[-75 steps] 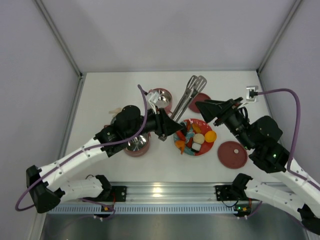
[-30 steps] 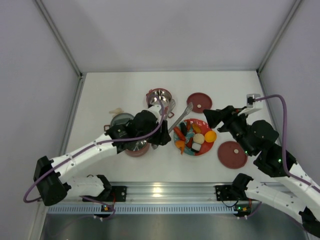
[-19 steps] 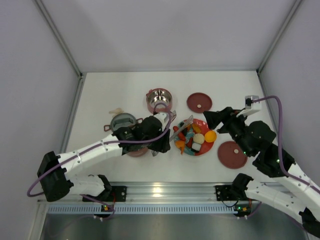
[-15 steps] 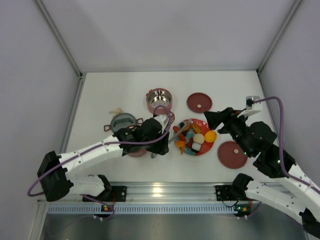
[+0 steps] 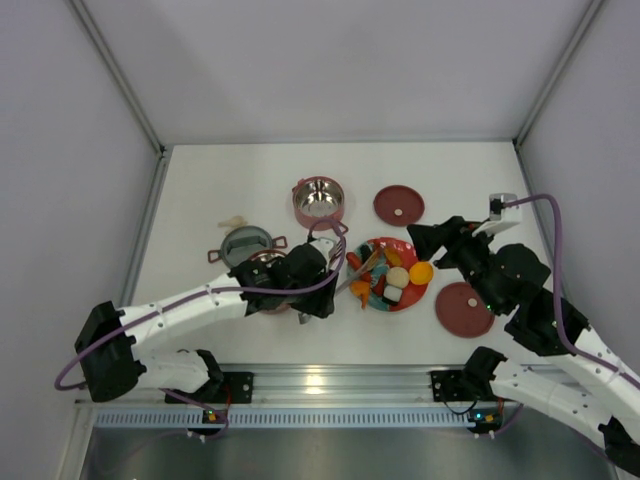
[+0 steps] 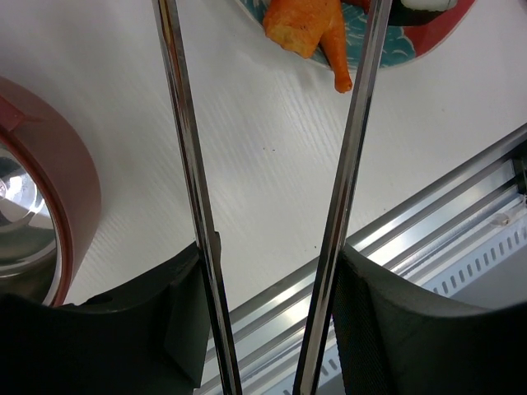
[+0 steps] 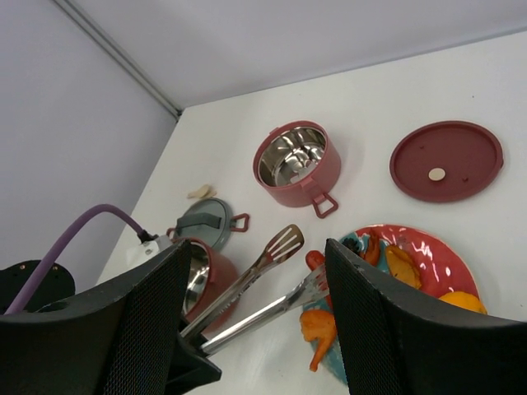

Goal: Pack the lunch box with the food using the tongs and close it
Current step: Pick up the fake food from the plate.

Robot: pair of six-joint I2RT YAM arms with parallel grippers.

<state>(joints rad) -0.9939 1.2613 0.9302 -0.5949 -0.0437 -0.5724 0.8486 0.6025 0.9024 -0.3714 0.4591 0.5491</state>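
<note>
White table (image 5: 200, 190): two pots (image 5: 318, 201), three lids (image 5: 399, 205); left fingers (image 6: 387, 329) hold tongs (image 6: 186, 164), right fingers (image 7: 140, 329) wide.

Dusty-pink pot (image 7: 292, 193), maroon lid (image 7: 461, 156), red plate (image 7: 428, 247) with teal pattern, silvery tongs (image 6: 350, 164), orange chicken leg
</note>
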